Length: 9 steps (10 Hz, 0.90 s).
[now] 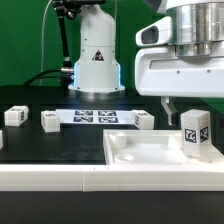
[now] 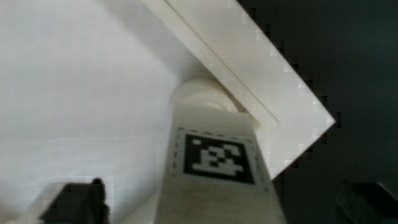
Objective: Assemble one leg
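Observation:
A white leg [image 1: 197,133] with marker tags stands upright on the large flat white panel [image 1: 140,155], in its corner at the exterior view's right. My gripper [image 1: 190,106] hangs just above it, one dark finger [image 1: 167,104] showing beside it. In the wrist view the leg [image 2: 222,140] stands between the two dark fingers [image 2: 75,203], with a gap on each side, so the gripper [image 2: 219,208] is open and holds nothing. The panel [image 2: 89,90] fills most of that view, its raised edge running past the leg.
Four more legs lie on the black table: three at the exterior view's left [image 1: 14,116] [image 1: 49,120] and one near the middle [image 1: 144,120]. The marker board [image 1: 95,116] lies behind them. The robot base [image 1: 96,60] stands at the back.

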Motion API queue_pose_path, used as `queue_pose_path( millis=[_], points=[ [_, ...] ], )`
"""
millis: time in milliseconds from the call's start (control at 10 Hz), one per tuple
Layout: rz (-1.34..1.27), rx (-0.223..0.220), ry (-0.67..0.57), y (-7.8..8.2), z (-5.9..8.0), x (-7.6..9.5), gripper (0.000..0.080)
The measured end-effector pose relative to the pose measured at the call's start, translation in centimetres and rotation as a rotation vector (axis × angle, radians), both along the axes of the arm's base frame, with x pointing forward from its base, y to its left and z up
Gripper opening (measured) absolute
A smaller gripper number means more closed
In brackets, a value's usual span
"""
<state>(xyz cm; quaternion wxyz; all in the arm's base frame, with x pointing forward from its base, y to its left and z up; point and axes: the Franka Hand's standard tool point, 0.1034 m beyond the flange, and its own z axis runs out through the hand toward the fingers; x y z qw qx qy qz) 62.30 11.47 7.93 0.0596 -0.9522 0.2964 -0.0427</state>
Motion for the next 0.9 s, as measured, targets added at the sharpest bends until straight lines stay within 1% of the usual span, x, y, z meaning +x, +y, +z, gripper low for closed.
queue_pose_path(
  millis=[100, 400, 900],
  points=[
    [0.1, -0.012, -0.009, -0.27, 0.0, 0.06, 0.0648],
    [0.322, -0.039, -0.028, -0.4, -0.08, 0.03, 0.0649],
    [0.654, -0.078, -0.057, -0.14, -0.06, 0.02, 0.0649]
  ],
)
